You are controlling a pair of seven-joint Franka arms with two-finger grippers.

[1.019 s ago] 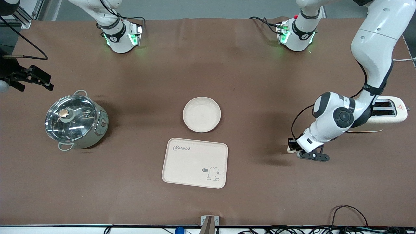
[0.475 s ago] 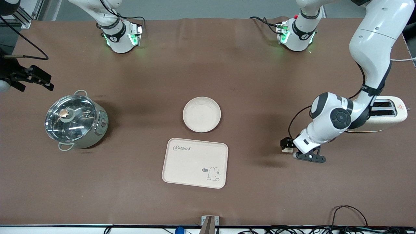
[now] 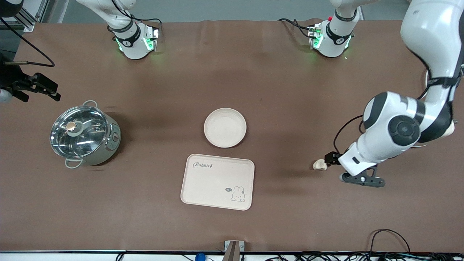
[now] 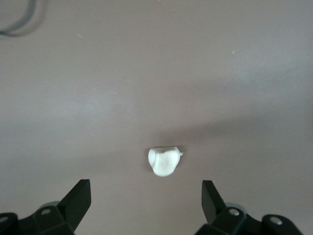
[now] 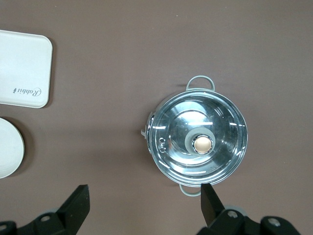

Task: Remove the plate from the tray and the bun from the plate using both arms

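The bun (image 3: pixel 319 165) lies alone on the brown table, toward the left arm's end from the tray. It also shows in the left wrist view (image 4: pixel 164 161). My left gripper (image 3: pixel 331 158) is open and empty high above the bun, its jaws (image 4: pixel 146 190) wide apart and clear of it. The round plate (image 3: pixel 225 127) sits empty on the table, farther from the front camera than the tray (image 3: pixel 217 181), which is also empty. My right gripper (image 3: pixel 38 88) waits open and empty (image 5: pixel 145 193) high over the table beside the pot; its view shows the tray's corner (image 5: pixel 24 68) and the plate's edge (image 5: pixel 7 148).
A steel pot with a glass lid (image 3: pixel 84 135) stands toward the right arm's end and shows in the right wrist view (image 5: pixel 198 142). A cream toaster (image 3: pixel 451 129) is mostly hidden by the left arm. Cables run along the front edge (image 3: pixel 388 235).
My left gripper has let go of the bun, which now rests on the table, and has risen almost straight up. The right arm has not moved.
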